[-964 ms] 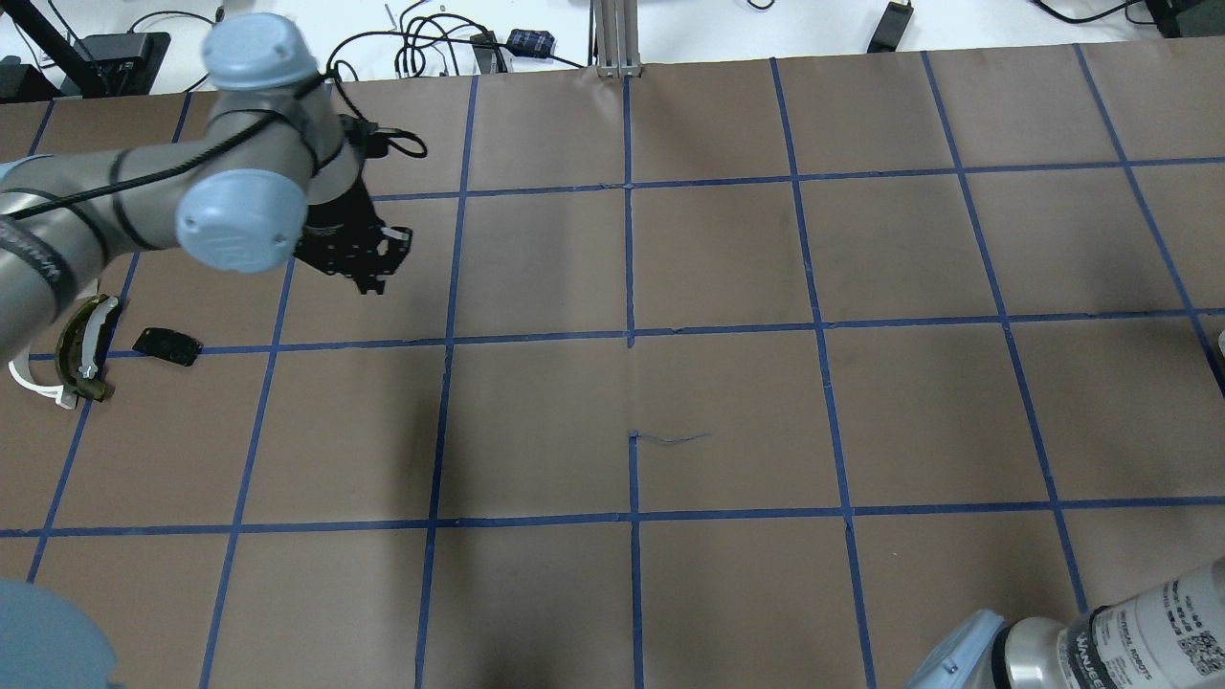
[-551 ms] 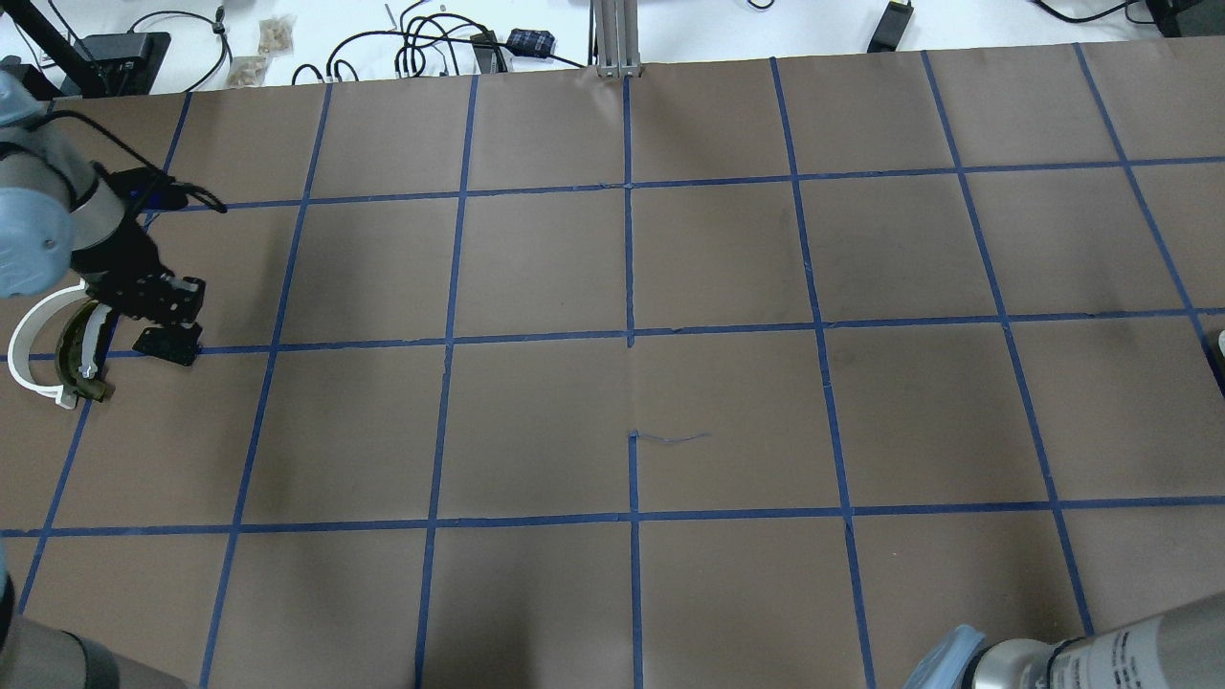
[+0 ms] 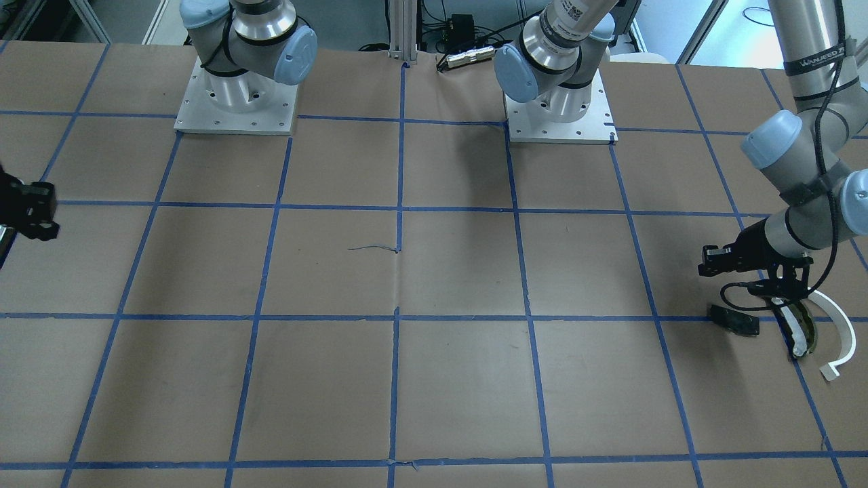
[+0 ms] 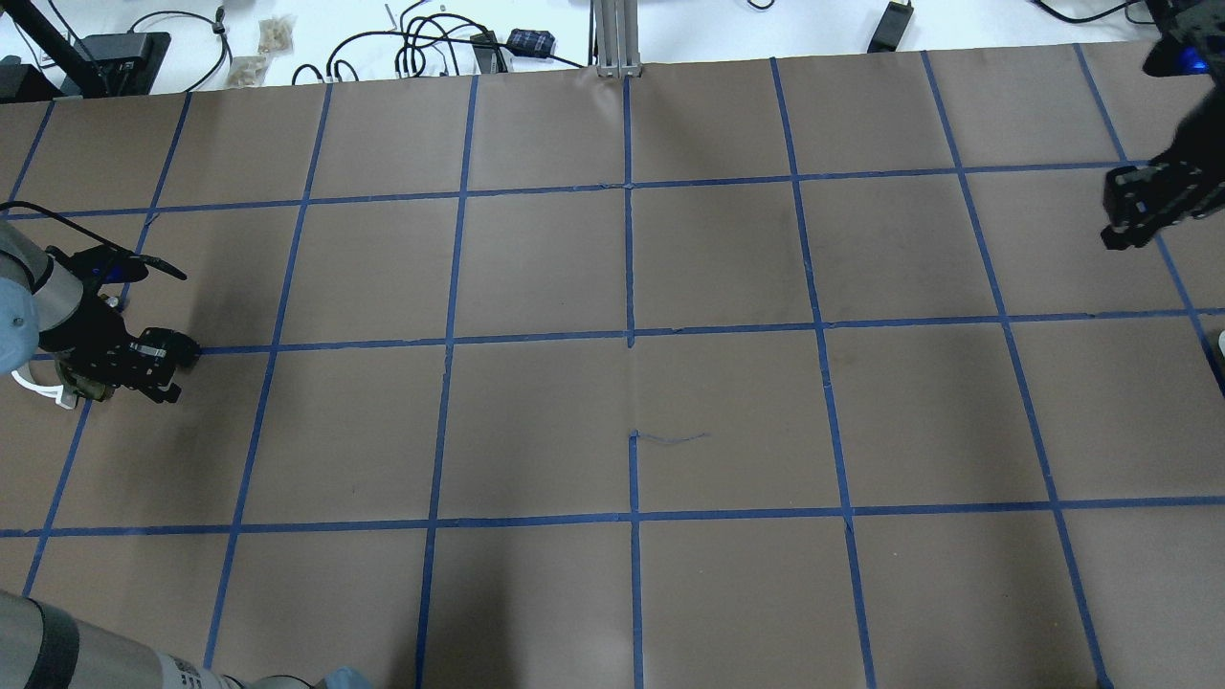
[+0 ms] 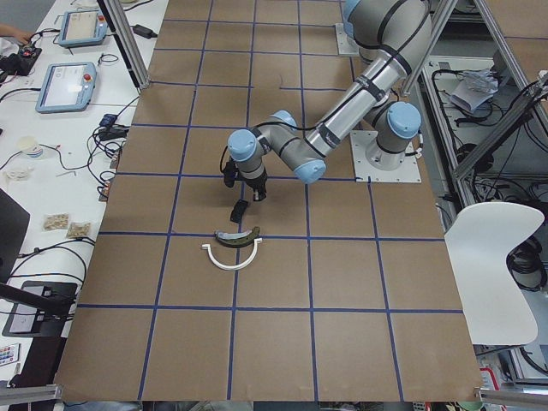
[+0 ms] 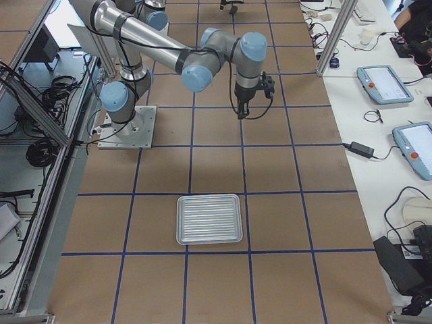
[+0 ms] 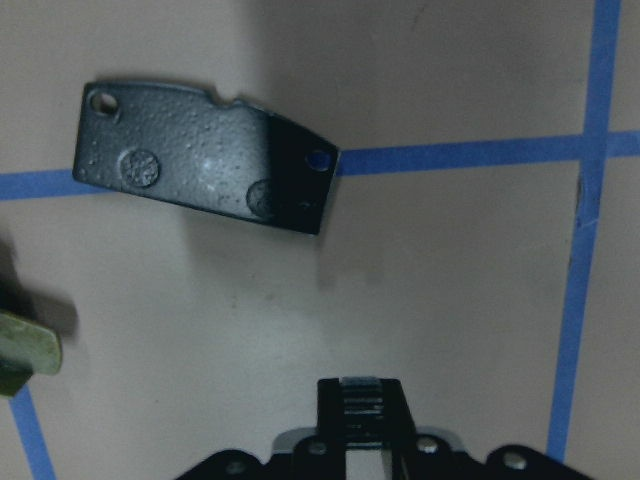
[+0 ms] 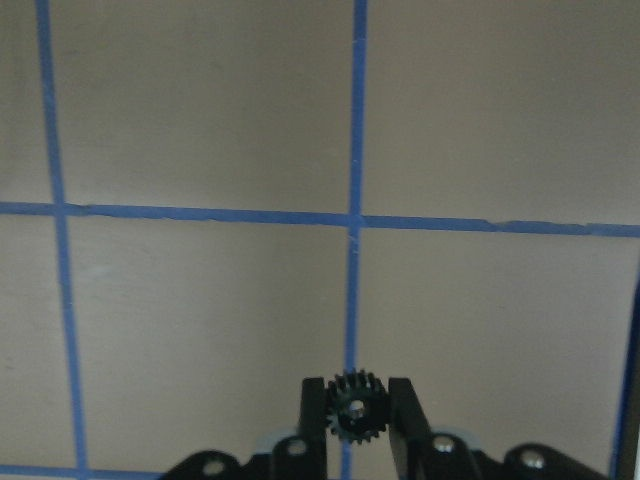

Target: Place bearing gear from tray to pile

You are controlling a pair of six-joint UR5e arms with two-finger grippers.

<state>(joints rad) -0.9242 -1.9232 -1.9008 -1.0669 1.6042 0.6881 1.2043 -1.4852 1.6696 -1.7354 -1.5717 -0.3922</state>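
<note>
My right gripper [image 8: 357,400] is shut on a tiny black toothed gear [image 8: 357,408]. It hangs above bare table at the far right of the overhead view [image 4: 1115,215]. My left gripper [image 7: 360,400] is shut on a small dark ribbed piece seen edge-on. It hovers just above the pile [image 3: 708,261]. The pile holds a flat black plate [image 7: 205,155], a dark olive curved strip [image 3: 800,332] and a white arc [image 3: 839,332]. The white ridged tray [image 6: 209,219] shows only in the exterior right view and looks empty.
Brown paper with a blue tape grid covers the table [image 4: 632,383]. Both arm bases [image 3: 237,102] stand on plates at the robot's edge. Cables and small devices [image 4: 431,43] lie beyond the far edge.
My left arm has swung from the left-middle of the table out to the pile and now partly hides the black plate in the overhead view. My right gripper has come into view at the far right.
</note>
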